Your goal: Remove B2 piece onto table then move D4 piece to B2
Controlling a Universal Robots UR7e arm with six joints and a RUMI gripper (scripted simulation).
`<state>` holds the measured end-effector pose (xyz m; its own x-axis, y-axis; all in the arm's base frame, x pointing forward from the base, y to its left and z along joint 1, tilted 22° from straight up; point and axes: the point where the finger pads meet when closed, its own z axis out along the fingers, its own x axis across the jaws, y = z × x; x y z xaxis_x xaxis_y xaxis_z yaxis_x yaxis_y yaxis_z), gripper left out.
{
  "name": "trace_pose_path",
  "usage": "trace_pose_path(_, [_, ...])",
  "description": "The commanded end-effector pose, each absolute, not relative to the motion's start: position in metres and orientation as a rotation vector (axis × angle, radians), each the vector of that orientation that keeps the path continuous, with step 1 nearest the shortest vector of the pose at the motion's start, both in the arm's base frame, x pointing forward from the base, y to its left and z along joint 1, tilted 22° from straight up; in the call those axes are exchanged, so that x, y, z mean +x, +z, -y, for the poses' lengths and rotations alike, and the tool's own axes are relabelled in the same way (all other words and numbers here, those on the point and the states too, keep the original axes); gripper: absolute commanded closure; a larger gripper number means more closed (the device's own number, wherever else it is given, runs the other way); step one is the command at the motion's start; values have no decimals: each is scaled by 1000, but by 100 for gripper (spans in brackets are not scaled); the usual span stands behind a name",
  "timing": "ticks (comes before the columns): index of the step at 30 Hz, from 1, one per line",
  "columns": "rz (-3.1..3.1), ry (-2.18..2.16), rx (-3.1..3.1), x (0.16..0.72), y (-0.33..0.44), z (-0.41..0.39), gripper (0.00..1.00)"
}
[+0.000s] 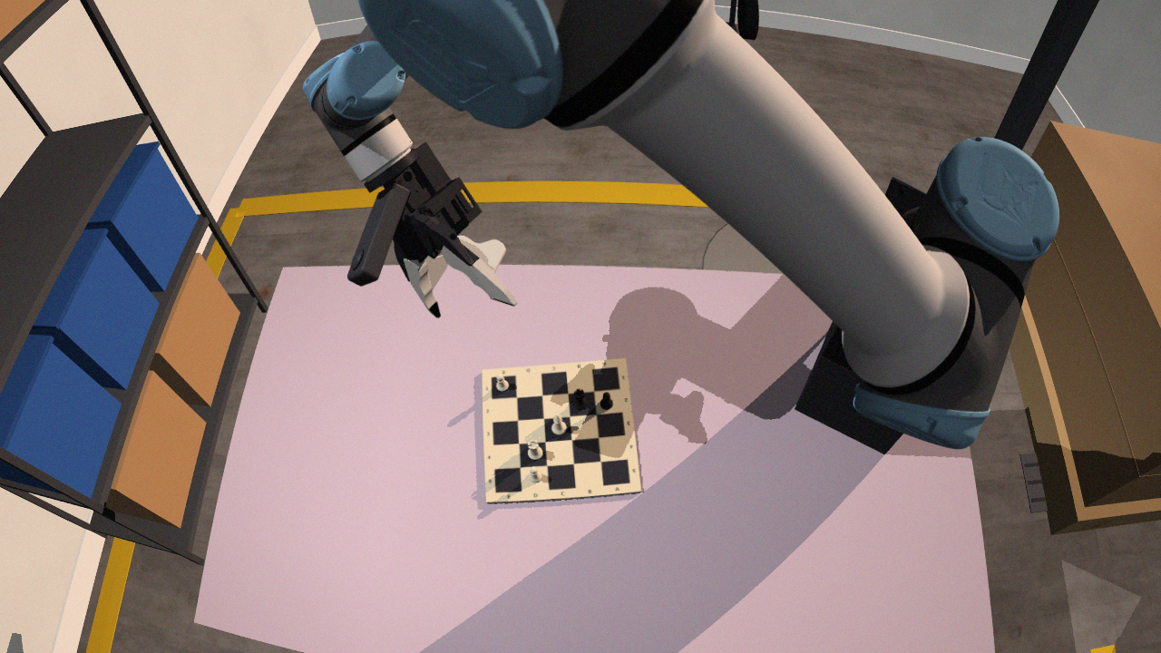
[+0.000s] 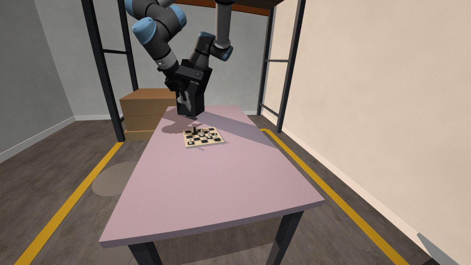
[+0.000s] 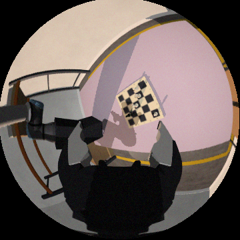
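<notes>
The chessboard [image 1: 488, 454] [image 2: 204, 144] lies on the table. A black piece [image 1: 579, 397] [image 2: 194, 130] stands upright on B2. A white piece [image 1: 533, 450] [image 2: 208, 134] stands upright on D4. A black pawn [image 1: 606, 400] is on A2, a white pawn [image 1: 502, 384] [image 2: 190, 141] on E1, a white piece [image 1: 558, 425] [image 2: 201, 133] on C3 and a small white pawn [image 1: 533, 474] [image 2: 215, 135] on D5. My gripper [image 1: 474, 307] [image 3: 120, 121] is open and empty, high above the table and away from the pieces. The A2 pawn is hard to make out in the exterior view.
The pink table [image 1: 340, 454] [image 2: 210, 184] holds the board. The arm's dark base block [image 2: 191, 103] stands at the table's far end in the exterior view. A rack with blue bins [image 1: 97, 292] stands beyond the table's left side in the top view, and brown boxes [image 2: 144, 112] stand behind.
</notes>
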<state>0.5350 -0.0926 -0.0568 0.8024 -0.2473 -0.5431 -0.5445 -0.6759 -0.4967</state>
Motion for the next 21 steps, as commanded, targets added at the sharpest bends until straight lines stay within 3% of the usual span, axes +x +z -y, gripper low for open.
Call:
trace_pose_path(1, [-469, 553, -2252, 538, -77, 102, 0])
trace_pose_path(21, [-142, 262, -1989, 532, -173, 134, 0])
